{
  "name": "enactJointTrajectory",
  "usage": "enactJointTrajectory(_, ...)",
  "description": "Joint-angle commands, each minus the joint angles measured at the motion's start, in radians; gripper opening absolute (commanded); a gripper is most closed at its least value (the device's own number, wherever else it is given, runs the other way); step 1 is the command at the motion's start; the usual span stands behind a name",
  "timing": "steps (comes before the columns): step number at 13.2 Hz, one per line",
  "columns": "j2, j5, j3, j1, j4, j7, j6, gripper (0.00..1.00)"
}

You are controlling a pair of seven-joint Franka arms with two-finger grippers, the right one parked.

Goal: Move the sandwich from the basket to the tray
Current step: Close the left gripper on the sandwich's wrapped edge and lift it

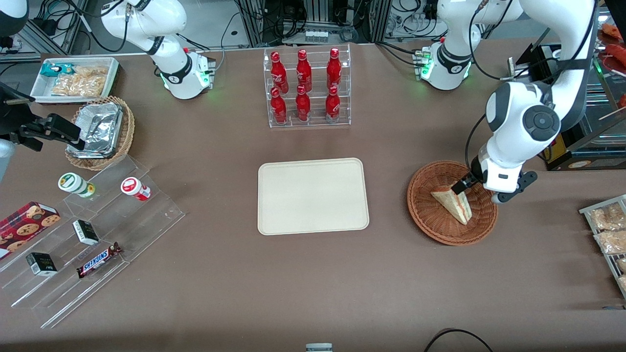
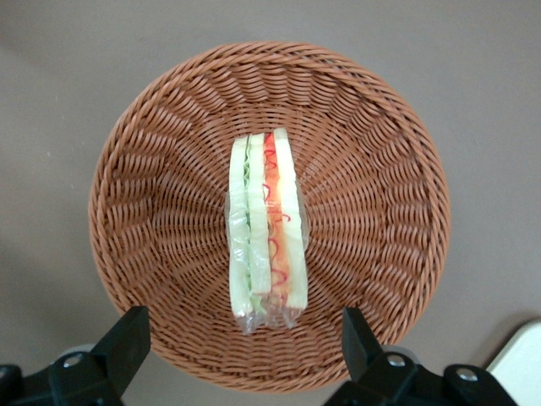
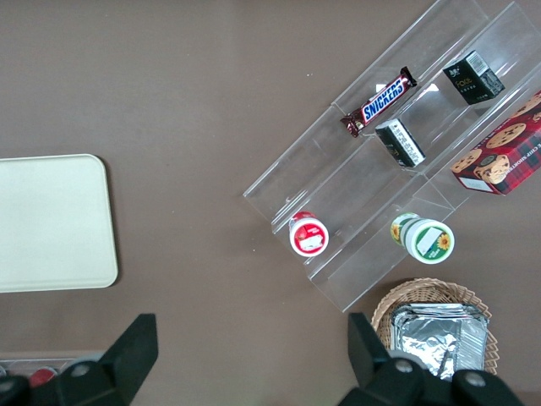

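The sandwich (image 1: pixel 455 203) (image 2: pixel 266 228), a plastic-wrapped wedge with green and red filling along its edge, lies in the round reddish-brown basket (image 1: pixel 430 225) (image 2: pixel 169 127). My left gripper (image 1: pixel 464 186) (image 2: pixel 243 342) hangs open just above the basket, over the part of the rim farther from the front camera. Its fingers (image 2: pixel 127 338) are spread wider than the sandwich, and nothing is between them. The wrapped end of the sandwich reaches just past the line of the fingertips in my left wrist view. The cream tray (image 1: pixel 313 195) (image 2: pixel 520 368) lies bare on the table beside the basket, toward the parked arm's end.
A clear rack of red bottles (image 1: pixel 307 88) stands farther from the camera than the tray. A stepped acrylic shelf (image 1: pixel 93 234) with snacks, a tan basket of foil containers (image 1: pixel 100 132) and a white bin (image 1: pixel 76 78) lie toward the parked arm's end. Snack packets (image 1: pixel 609 230) lie at the working arm's end.
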Motion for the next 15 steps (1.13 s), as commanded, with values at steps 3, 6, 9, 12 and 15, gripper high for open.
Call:
enactJointTrajectory(3, 0.066, 0.009, -0.001, -0.003, 0.001, -0.192, 0.066, 1.0)
enactJointTrajectory(6, 0.114, 0.005, -0.003, -0.003, 0.009, -0.195, 0.089, 1.0)
enactJointTrajectory(9, 0.172, 0.004, -0.003, -0.003, 0.007, -0.215, 0.149, 1.0)
enactJointTrajectory(12, 0.187, 0.004, -0.003, -0.003, 0.007, -0.215, 0.151, 0.98)
enactJointTrajectory(15, 0.186, 0.005, -0.003, -0.003, 0.017, -0.244, 0.142, 0.41)
